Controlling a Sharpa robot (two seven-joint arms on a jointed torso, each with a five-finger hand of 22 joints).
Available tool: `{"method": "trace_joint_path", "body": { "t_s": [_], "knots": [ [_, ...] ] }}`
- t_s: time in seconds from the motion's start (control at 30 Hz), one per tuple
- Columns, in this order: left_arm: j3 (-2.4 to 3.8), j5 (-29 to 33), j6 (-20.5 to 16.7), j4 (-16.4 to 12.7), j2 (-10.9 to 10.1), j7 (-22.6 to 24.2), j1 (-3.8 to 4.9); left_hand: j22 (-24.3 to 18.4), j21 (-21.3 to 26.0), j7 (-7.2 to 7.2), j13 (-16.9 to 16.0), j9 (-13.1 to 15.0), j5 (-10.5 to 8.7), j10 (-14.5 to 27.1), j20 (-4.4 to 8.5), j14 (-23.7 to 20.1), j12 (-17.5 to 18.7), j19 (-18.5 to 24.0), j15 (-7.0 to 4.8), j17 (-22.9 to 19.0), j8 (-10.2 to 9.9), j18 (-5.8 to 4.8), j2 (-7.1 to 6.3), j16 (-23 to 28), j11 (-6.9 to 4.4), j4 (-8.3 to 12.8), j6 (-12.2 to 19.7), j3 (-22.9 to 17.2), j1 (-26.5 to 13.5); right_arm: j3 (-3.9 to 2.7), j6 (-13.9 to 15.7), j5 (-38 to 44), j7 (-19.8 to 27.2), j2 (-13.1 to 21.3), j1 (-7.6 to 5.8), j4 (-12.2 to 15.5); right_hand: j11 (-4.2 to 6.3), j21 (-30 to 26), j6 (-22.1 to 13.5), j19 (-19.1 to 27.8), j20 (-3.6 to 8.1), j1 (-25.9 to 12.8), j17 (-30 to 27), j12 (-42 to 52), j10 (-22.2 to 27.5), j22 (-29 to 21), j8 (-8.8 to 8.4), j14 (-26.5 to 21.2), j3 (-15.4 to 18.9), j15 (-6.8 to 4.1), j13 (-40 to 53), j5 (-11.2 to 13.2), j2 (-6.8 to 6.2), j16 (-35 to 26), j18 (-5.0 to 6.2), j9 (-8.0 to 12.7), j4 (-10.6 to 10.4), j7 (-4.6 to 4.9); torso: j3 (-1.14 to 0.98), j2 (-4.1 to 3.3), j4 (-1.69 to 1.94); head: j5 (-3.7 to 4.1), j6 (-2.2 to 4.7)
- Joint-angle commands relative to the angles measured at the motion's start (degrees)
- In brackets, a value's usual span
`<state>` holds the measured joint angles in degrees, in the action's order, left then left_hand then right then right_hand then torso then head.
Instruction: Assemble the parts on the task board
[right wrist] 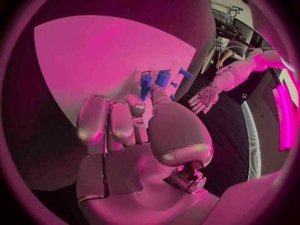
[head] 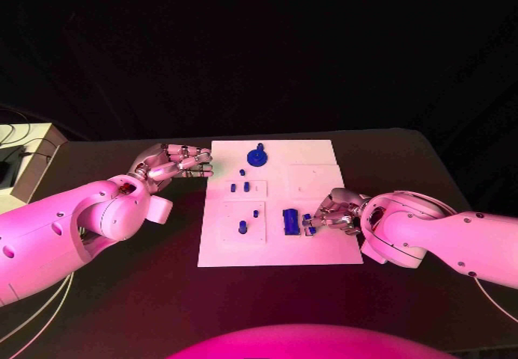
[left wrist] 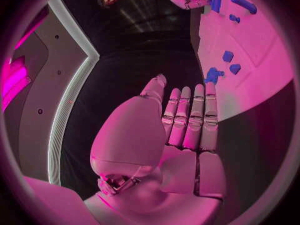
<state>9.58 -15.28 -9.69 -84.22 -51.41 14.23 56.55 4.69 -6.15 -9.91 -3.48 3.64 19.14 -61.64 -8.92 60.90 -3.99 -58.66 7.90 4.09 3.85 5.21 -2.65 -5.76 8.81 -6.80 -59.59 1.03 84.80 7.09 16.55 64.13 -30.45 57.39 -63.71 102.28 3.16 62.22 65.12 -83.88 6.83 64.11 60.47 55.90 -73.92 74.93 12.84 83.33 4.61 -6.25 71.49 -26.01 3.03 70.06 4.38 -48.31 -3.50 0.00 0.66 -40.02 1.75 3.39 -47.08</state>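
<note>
The white task board [head: 278, 202] is seen at the centre of the frame on the dark surface [head: 129, 299]. A small blue part [head: 309, 222] at its lower right is pinched by the right hand [head: 337, 212]. The left hand [head: 173, 163], fingers straight and together, holds nothing beside the board's upper left edge

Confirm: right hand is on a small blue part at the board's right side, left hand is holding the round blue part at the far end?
Not quite. The left hand holds nothing: the head view shows it off the task board, beside its left edge, apart from the round blue part. The left wrist view shows its fingers straight and bare. The rest stands: the right hand is on a small blue part at the board's right side.
</note>
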Motion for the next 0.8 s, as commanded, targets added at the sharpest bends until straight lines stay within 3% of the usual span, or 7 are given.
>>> {"method": "trace_joint_path", "body": {
  "t_s": [0.03, 0.27, 0.57, 0.7, 0.8],
  "knots": [
    [0.05, 0.32, 0.75, -0.08, 0.01, 0.27, -0.03, -0.05, 0.11, -0.18, 0.03, -0.01, 0.11, 0.29, -0.46, -0.31, 0.15, -0.08, 0.07, -0.04, -0.19, 0.31, 0.08, -0.25, -0.05, -0.02, 0.41, 0.19, -0.18, 0.0, 0.15, 0.69, -0.21, 0.08, 0.05, 0.04, 0.16, -0.09, -0.04, -3.34, 0.27, 0.05, -0.04, 0.35, -0.35, 8.4, 0.27, 0.0, -0.35, -0.13, 0.09, -0.86, 0.71, -0.08, -0.69, 0.03, -0.1, 0.19, 0.0, 0.0, -0.01, 0.02, -0.04],
    [0.05, 0.32, 0.75, -0.08, 0.0, 0.28, -0.03, -0.05, 0.11, -0.18, 0.03, -0.01, 0.11, 0.29, -0.46, -0.31, 0.15, -0.08, 0.07, -0.04, -0.19, 0.31, 0.08, -0.25, -0.05, -0.02, 0.41, 0.19, -0.18, 0.0, -0.14, 0.71, 0.1, 0.17, 0.05, 0.27, 0.17, 0.03, 0.16, -3.34, 0.31, -0.79, -0.03, 0.46, -0.48, 8.43, 0.31, 0.01, 0.12, -0.14, 0.22, -1.0, -0.02, -0.04, -0.73, 0.1, -0.43, 0.18, -0.02, -0.01, -0.01, -0.01, -0.1],
    [0.05, 0.32, 0.76, -0.06, 0.04, 0.27, -0.03, -0.05, 0.11, -0.18, 0.03, -0.01, 0.11, 0.29, -0.46, -0.31, 0.15, -0.08, 0.07, -0.04, -0.19, 0.31, 0.08, -0.25, -0.05, -0.02, 0.41, 0.19, -0.18, 0.0, -0.16, 0.55, 0.54, 0.17, 0.05, 0.59, 0.11, 0.07, 0.4, -3.33, 0.28, -1.99, -0.04, 0.5, -0.59, 8.43, 0.4, 0.0, 1.35, -0.1, 0.35, 1.43, -1.06, -0.01, -0.73, 0.14, -1.51, 0.24, -0.01, -0.01, -0.02, -0.01, -0.11],
    [0.05, 0.38, 0.8, -0.15, 0.08, 0.26, -0.03, -0.05, 0.11, -0.18, 0.03, -0.01, 0.11, 0.29, -0.46, -0.31, 0.15, -0.08, 0.07, -0.04, -0.19, 0.31, 0.08, -0.25, -0.05, -0.02, 0.41, 0.19, -0.18, 0.0, 0.42, 0.43, 0.64, 0.16, 0.05, 0.58, 0.07, 0.06, 0.39, -3.33, 0.26, -2.42, -0.04, 0.41, -0.58, 8.43, 0.41, -0.01, 1.65, -0.06, 0.35, 3.26, -1.09, 0.01, -0.71, 0.14, -2.14, 0.31, 0.01, -0.02, 0.0, -0.05, -0.14],
    [0.05, 0.42, 0.84, -0.24, 0.11, 0.24, -0.03, -0.05, 0.11, -0.18, 0.03, -0.01, 0.11, 0.29, -0.46, -0.31, 0.15, -0.08, 0.07, -0.04, -0.19, 0.31, 0.08, -0.25, -0.05, -0.02, 0.41, 0.19, -0.18, 0.0, 0.8, 0.3, 0.68, 0.18, 0.05, 0.57, 0.03, 0.04, 0.35, -3.33, 0.24, -2.71, 0.01, 0.35, -0.54, 8.42, 0.41, 0.01, 1.75, -0.05, 0.33, 3.32, -0.99, 0.06, -0.7, 0.13, -2.58, 0.35, 0.02, -0.02, 0.06, -0.03, -0.15]
  ]
}}
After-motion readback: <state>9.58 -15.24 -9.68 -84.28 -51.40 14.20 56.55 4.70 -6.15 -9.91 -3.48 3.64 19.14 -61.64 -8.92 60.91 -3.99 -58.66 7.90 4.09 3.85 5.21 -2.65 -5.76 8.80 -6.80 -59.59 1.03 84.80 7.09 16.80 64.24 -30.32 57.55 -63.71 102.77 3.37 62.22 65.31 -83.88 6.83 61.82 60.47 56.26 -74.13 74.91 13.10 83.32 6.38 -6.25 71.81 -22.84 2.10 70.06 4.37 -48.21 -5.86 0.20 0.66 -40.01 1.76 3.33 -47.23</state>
